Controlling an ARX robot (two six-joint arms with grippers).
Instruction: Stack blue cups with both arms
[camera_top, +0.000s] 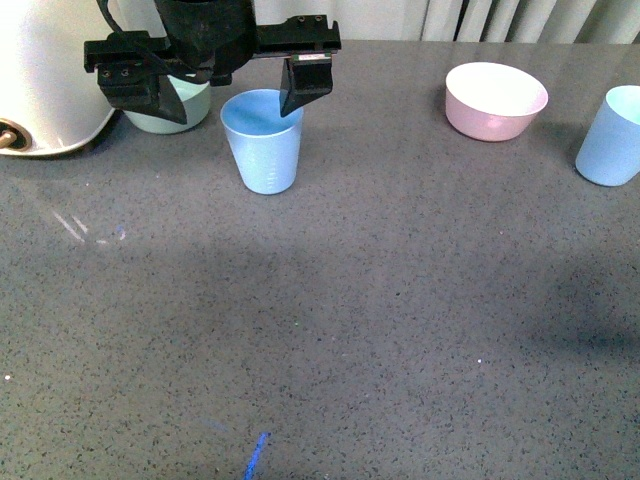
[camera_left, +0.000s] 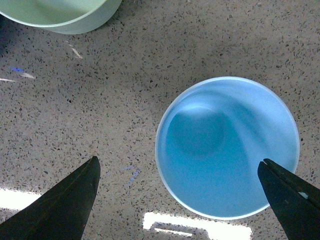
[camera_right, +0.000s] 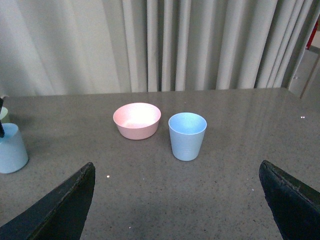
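currently the left gripper (camera_top: 230, 105) hangs wide open over the near blue cup (camera_top: 264, 150) but off-centre, so one finger (camera_top: 305, 90) could land on the rim and tip it.

blue cups (camera_top: 262, 140) (camera_top: 612, 135): two, both alike;
pink bowl (camera_top: 496, 100): one;
green bowl (camera_top: 199, 100): one;
white appliance (camera_top: 45, 70): one
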